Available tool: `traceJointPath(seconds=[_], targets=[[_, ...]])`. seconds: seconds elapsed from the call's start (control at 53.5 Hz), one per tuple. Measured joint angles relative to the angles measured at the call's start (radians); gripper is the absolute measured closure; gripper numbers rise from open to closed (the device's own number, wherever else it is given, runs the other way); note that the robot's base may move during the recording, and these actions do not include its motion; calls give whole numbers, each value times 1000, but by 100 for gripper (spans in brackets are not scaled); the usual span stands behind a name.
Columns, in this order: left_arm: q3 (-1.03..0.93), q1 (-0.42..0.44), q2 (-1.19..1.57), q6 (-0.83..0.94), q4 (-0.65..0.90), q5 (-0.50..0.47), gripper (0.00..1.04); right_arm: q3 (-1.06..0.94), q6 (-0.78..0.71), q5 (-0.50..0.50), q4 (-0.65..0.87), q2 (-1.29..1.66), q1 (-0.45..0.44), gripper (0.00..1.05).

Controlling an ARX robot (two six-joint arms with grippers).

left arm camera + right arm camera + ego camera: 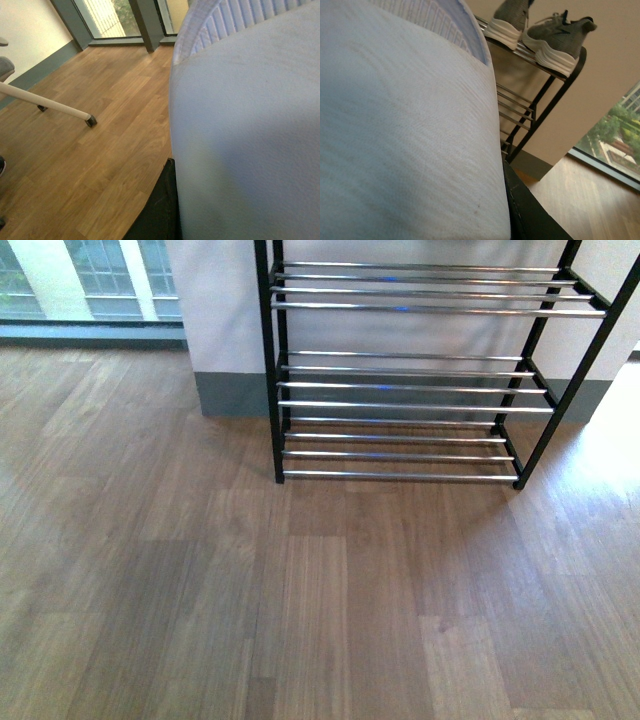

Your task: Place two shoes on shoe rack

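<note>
Grey sneakers (555, 37) sit atop shoe rack (551, 100); end one rests on the rails. Slippers (400, 130) block wrist views, can't tell if claws grip.

open wood floor (300, 620) before the shoe rack (274, 390); two shoes (559, 36) crowd its top tier.

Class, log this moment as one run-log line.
shoes: both sneakers on top tier | shoe rack: lower tiers bare | left wrist: pale slipper close | right wrist: second slipper close | grasp: unclear
</note>
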Motion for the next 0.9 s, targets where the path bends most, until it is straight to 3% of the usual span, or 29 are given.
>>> traceJointPath(seconds=[0.897], targets=[[0, -1, 1, 1, 0, 0, 103, -5, 0, 0, -1, 2, 0, 103]])
